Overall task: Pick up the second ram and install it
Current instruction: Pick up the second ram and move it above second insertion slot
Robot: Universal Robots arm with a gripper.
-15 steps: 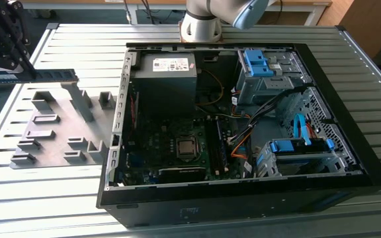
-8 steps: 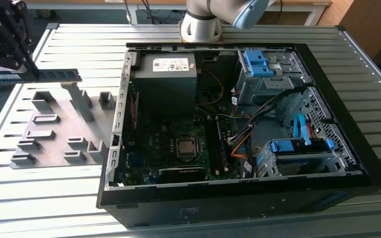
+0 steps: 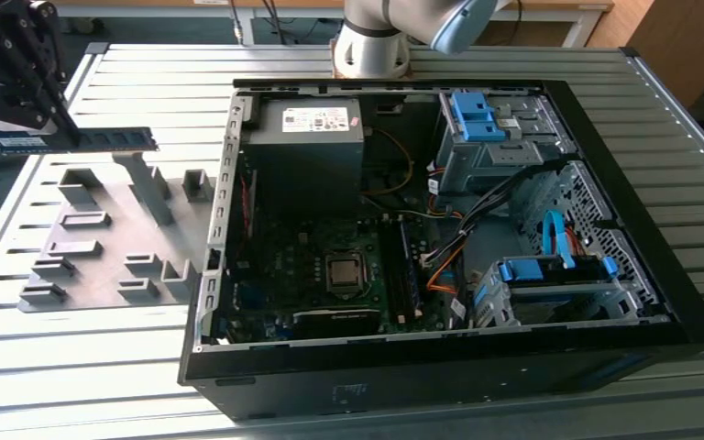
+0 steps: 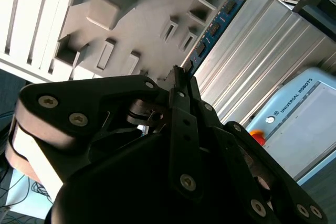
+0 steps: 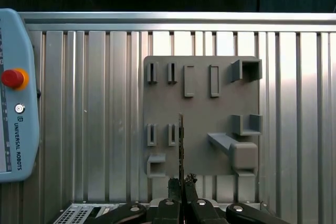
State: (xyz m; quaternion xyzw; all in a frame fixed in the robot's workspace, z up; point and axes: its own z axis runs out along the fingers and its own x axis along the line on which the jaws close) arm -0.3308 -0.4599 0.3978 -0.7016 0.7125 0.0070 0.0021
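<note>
1. Gripper (image 3: 56, 128): the black gripper stands at the exterior view's left, above the slatted aluminium table (image 3: 475, 417) and outside the open computer case (image 3: 645, 302). It also appears in both wrist views (image 4: 182, 74) (image 5: 181, 181).
2. Fingers (image 5: 190, 180): drawn narrow and clamped near the middle of the second ram, with the board pinched between them.
3. Second ram (image 3: 114, 138): the stick is held in the air, lying level, with one end pointing toward the case. It has a blue board and a white label. In the second wrist view (image 4: 218, 24) a row of black chips runs along it, and in the first wrist view (image 5: 181, 140) it is seen edge-on as a thin line.
4. Grey fixture plate (image 3: 107, 266): it lies on the table beneath the stick and carries upright blocks and slotted holders. The stick is clear of it.
5. Motherboard (image 3: 279, 266): it sits on the case floor with the processor socket (image 3: 344, 272) near its middle. Long dark memory slots (image 3: 406, 266) run just beside the socket, on the exterior view's right.
6. Power supply (image 3: 309, 137): mounted at the far end of the case. Blue drive brackets (image 3: 475, 115) sit toward the exterior view's right.
7. Teach pendant (image 5: 16, 129): it rests at the table edge and carries a red stop button (image 5: 11, 78).
</note>
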